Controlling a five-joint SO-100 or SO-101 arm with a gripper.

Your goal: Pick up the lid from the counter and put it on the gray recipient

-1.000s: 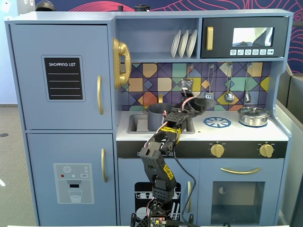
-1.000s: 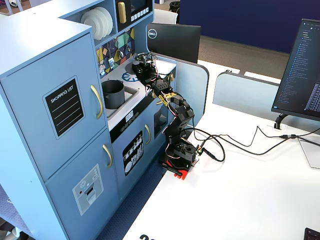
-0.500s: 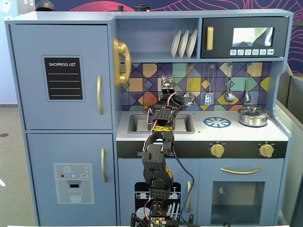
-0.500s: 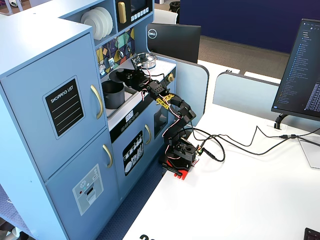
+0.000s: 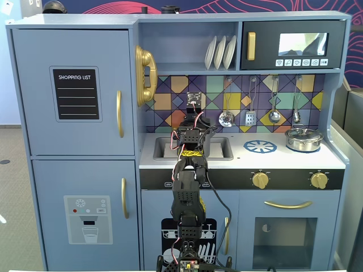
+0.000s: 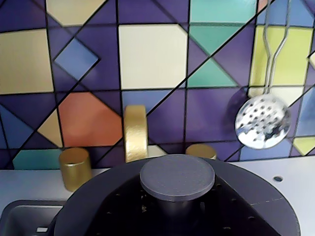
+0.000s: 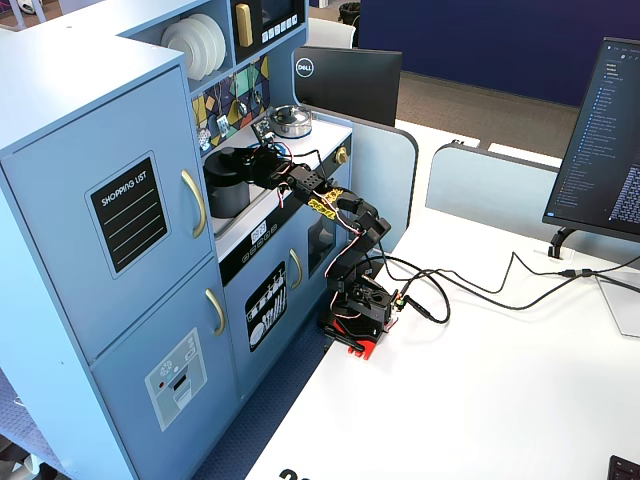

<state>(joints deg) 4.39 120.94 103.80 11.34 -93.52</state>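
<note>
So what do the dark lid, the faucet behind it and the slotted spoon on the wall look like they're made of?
The lid, wrist view: dark gray, matte, finely grainy with no glare; likely plastic or painted wood, hard to tell which.
The faucet: gold, soft satin sheen, looks like painted wood or plastic rather than real metal.
The slotted spoon: shiny silver with mirror highlights, probably metal.

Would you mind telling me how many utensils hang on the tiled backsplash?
4, in a row right of the arm in a fixed view: skimmer, slotted spatula, ladle, and a fourth utensil above the silver pot.
</note>
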